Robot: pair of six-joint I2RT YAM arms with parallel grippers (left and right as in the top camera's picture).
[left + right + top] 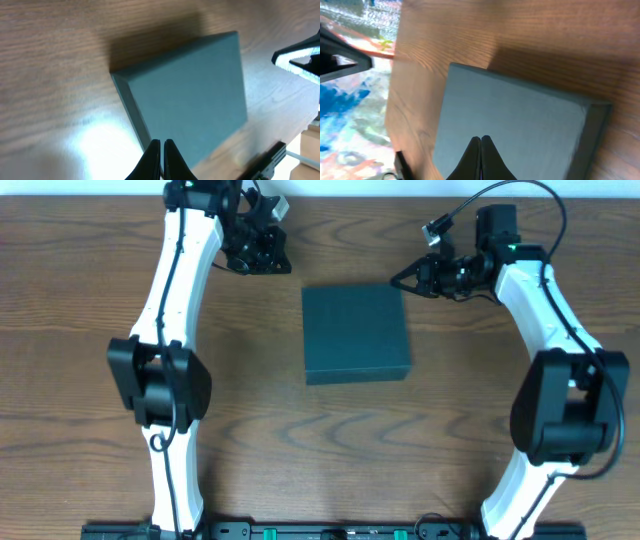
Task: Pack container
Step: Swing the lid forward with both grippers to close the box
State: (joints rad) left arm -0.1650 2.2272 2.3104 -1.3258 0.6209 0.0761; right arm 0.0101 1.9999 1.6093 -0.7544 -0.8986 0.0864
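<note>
The container [356,333] is a dark teal square box with its flat lid down, lying in the middle of the wooden table. It also shows in the left wrist view [192,95] and in the right wrist view [510,130]. My left gripper [281,264] is shut and empty, up at the far left, apart from the box; its tips show in the left wrist view [162,143]. My right gripper [396,280] is shut and empty, just off the box's far right corner; its tips show in the right wrist view [481,138]. No snack packets are in view.
The wooden table [90,330] runs under both arms. The table's left edge [395,60] shows in the right wrist view, with floor clutter beyond it. The right arm's dark fingers [300,57] show at the right of the left wrist view.
</note>
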